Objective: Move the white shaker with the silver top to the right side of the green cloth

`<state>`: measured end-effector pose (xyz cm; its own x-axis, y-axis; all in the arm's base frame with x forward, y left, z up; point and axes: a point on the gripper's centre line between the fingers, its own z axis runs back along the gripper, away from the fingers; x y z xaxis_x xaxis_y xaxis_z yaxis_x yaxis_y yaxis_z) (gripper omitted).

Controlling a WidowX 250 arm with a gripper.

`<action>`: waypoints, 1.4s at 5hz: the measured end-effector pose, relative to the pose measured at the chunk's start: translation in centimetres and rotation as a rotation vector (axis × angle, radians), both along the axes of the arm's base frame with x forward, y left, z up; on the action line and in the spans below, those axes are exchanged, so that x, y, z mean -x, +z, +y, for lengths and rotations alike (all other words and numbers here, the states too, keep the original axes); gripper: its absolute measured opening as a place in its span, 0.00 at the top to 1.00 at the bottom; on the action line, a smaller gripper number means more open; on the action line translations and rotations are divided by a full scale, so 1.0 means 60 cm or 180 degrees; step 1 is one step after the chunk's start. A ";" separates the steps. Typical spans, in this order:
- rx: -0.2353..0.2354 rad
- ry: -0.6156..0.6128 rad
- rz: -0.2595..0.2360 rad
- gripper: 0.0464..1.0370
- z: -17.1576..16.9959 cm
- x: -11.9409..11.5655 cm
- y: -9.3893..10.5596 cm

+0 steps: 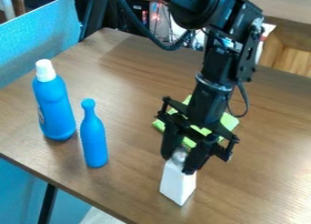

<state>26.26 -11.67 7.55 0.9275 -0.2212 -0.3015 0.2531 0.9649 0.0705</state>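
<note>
Nearest the camera, with its lower end at or just above the wood, you have a white, square-sided bottle [177, 184], its rounded greyish top up between the fingers. Around it spreads the brown wood-grain tabletop [255, 182], the largest thing before you. Your black arm [213, 86] comes in from the top edge and hangs down over the near part of that surface. Its claw [178, 163] looks clenched on the white bottle's top, one finger at each side; from this single angle you can't judge how firm that hold is.

Beyond the far left edge of the tabletop you can see a blue partition [36, 41]. Just behind the claw, partly hidden by it, a light green cloth [229, 122] lies on the wood. Over to the left, well apart from the claw, stands the larger blue bottle [54, 107] with its white cap [45, 70]. Beside it, a little nearer the camera and not touching it, is the slim blue bottle [93, 139], also upright.

As to how far along you are, the grasp looks made. Any clear lift is not yet done: you can't tell whether the white bottle's base bears on the wood or sits slightly off it. Both blue bottles stand free of the claw.
</note>
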 end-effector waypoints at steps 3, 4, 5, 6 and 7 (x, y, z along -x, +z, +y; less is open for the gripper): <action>0.0706 -0.0481 -0.0685 0.50 -0.102 -0.099 0.099; 0.0684 -0.0574 -0.0610 0.50 -0.122 -0.138 0.080; 0.0626 -0.0602 -0.0569 0.50 -0.134 -0.167 0.067; 0.0562 -0.0565 -0.0494 0.50 -0.139 -0.182 0.048; 0.0499 -0.0519 -0.0378 0.50 -0.137 -0.179 0.028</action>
